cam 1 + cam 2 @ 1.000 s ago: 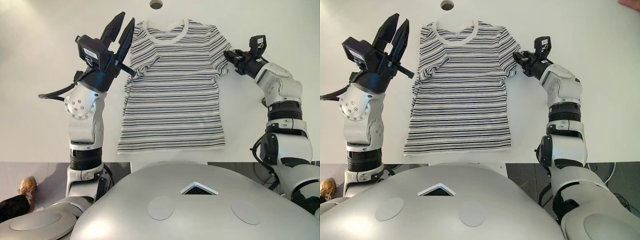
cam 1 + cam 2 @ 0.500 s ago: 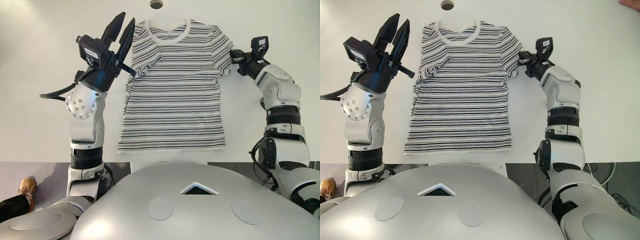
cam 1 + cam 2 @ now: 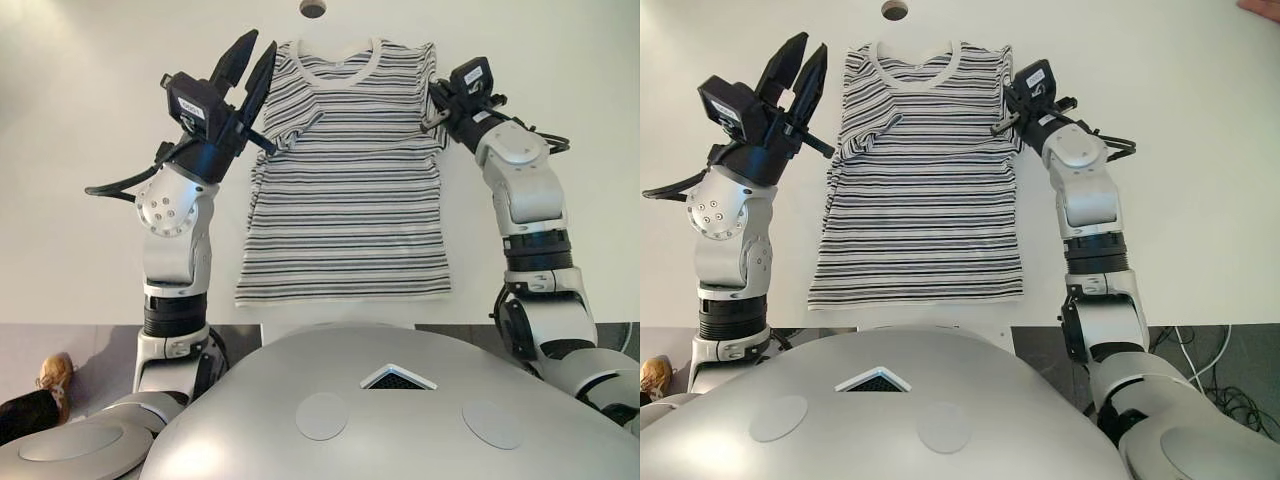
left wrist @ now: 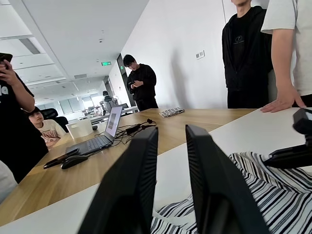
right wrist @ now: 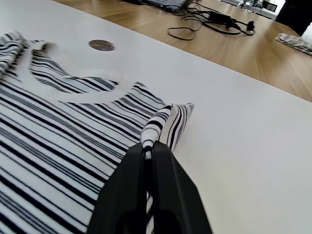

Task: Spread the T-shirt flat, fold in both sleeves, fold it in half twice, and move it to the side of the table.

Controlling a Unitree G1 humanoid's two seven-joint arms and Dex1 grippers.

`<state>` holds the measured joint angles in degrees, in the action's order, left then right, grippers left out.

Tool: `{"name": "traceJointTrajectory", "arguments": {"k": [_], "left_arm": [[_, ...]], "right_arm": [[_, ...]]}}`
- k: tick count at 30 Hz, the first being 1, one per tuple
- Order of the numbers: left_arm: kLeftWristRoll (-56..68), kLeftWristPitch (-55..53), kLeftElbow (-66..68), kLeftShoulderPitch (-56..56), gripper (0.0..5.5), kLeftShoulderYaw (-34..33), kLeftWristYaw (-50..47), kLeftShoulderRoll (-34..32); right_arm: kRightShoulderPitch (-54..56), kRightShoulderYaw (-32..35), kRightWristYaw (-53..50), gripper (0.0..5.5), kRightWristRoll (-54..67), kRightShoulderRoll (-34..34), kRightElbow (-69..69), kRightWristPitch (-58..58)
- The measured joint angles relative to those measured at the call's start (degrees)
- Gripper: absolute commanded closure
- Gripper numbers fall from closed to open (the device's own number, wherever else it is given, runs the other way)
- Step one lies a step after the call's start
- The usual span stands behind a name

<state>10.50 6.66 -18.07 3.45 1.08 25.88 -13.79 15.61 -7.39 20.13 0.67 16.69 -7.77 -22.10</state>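
The striped T-shirt (image 3: 345, 190) lies flat on the white table (image 3: 100, 250), neck toward the far edge. Its left sleeve (image 3: 285, 125) is folded in over the chest. My right gripper (image 5: 147, 150) is shut on the edge of the right sleeve (image 5: 163, 119), which it holds lifted and turned inward over the shirt's right shoulder (image 3: 1008, 95). My left gripper (image 3: 258, 42) is raised above the table beside the shirt's left shoulder, open, with nothing between its fingers (image 4: 131, 185).
A round grommet (image 3: 312, 8) sits in the table just beyond the collar. A person's hand (image 4: 280, 102) rests on the far right edge of the table. Bare table surface lies on both sides of the shirt. The near table edge (image 3: 100, 322) runs below the hem.
My right gripper has moved inward toward the shirt's middle, carrying the right sleeve over the body. The left gripper has stayed raised, shifting only slightly.
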Motion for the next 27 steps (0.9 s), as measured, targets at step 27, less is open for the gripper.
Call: {"name": "traceJointTrajectory", "arguments": {"k": [27], "left_arm": [[-13.58,21.68,5.11,9.03,4.45,-0.62,2.73,-12.75]], "right_arm": [[-22.17,4.52,18.33,4.66,7.79,10.14,29.91,4.27]]}}
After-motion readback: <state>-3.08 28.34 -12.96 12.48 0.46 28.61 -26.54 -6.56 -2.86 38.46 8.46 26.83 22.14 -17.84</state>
